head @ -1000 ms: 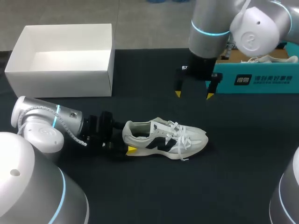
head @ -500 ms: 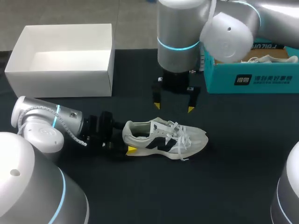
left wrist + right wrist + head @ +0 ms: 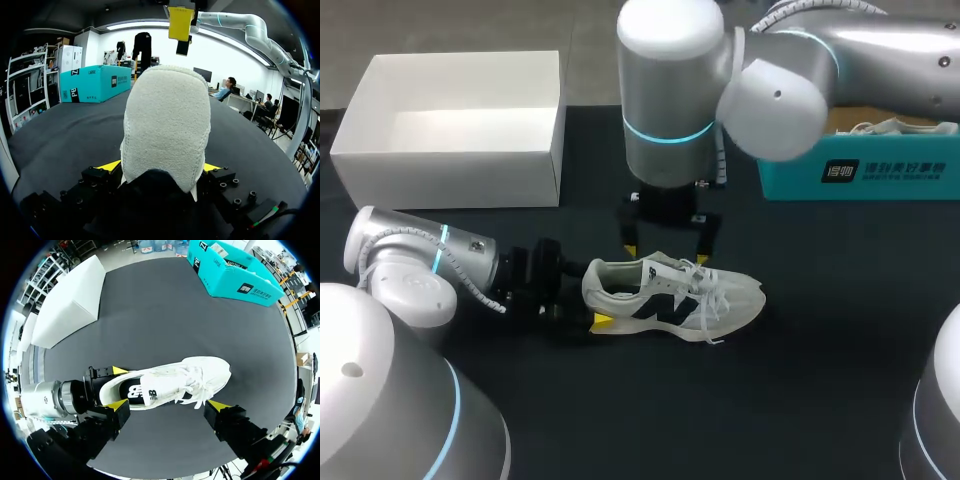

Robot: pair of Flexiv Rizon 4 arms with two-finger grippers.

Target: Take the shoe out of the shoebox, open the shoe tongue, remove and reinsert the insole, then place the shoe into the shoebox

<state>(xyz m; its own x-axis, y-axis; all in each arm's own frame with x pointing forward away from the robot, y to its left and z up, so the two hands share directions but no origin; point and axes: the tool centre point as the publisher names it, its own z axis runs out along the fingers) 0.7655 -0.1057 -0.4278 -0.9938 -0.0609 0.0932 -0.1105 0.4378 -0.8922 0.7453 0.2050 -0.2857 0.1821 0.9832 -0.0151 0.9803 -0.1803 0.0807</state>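
Two left fingers [image 3: 111,165] tight on shoe [image 3: 166,125] heel.

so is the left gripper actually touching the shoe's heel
Touching. In the left wrist view the shoe's heel sits between the left gripper, with both yellow fingers pressed against its sides.

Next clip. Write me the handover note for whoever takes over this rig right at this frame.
Left gripper: shut on the shoe at its heel, low over the table.
Right gripper: open, hovering above the shoe's middle, fingers to either side, apparently not touching.
The shoe stands on its sole on the table, in front of the open white box and the teal box.
Done: shoe out of the box.
Left: open the tongue, remove and reinsert the insole, put the shoe back in the box.
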